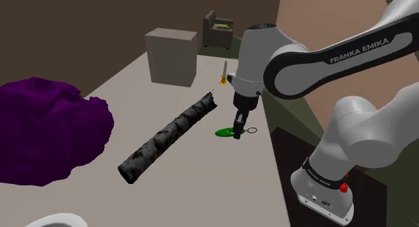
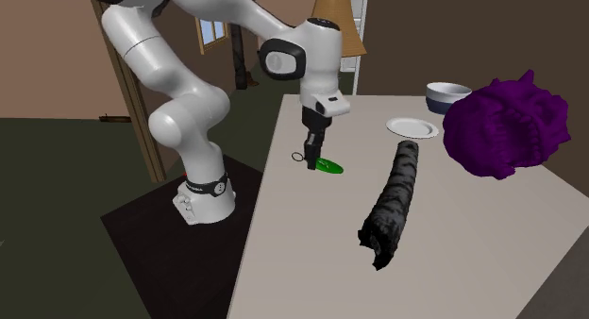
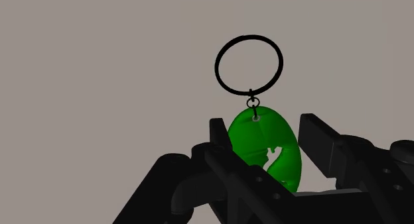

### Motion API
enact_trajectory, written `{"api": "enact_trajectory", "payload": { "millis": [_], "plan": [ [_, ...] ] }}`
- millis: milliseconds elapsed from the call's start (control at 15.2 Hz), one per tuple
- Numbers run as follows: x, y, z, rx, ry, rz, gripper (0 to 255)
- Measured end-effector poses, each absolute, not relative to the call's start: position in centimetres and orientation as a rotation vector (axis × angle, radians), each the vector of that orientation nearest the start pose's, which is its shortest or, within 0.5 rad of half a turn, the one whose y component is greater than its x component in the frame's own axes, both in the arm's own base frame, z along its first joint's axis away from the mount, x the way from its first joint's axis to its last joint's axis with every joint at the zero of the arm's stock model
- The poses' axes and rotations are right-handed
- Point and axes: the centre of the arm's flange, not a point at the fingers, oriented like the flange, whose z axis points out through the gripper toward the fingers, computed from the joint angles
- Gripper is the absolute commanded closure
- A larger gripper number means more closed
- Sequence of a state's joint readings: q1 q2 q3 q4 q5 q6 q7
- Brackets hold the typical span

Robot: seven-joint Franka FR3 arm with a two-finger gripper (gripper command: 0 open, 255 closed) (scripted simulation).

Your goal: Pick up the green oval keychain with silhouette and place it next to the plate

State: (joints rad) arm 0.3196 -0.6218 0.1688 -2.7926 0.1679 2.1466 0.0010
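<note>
So the green oval keychain (image 3: 262, 150) is lying flat on the desk (image 2: 311, 260), close to the edge on the arm's stand side. Its black ring (image 3: 249, 65) points away from the hand, out past the fingertips. There's a little cut-out silhouette in the green part.

The hand (image 3: 265, 133) is right down on it, pointing straight at the desk. It's closed as far as I can see: the fingers (image 3: 317, 138) are on either side of the oval, right against its edges, and I'd call that a grip.

In the second exterior view, a dark mottled roll (image 2: 392, 199) lies to the right of the keychain. The white plate (image 2: 412, 127) sits farther back and to the right, well apart from the keychain, with a bowl (image 2: 447, 92) just behind it. A big crumpled purple thing (image 2: 505, 124) is right of the plate. In the shoulder view there's also a grey box (image 1: 171, 56) at the far end of the desk.
</note>
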Motion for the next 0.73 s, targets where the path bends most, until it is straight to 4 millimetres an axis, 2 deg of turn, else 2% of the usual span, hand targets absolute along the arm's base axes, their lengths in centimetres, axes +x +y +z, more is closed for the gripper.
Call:
{"api": "enact_trajectory", "payload": {
  "millis": [726],
  "plan": [
    [37.5,27.7,37.8,-3.056,-0.560,0.055,255]
  ]
}}
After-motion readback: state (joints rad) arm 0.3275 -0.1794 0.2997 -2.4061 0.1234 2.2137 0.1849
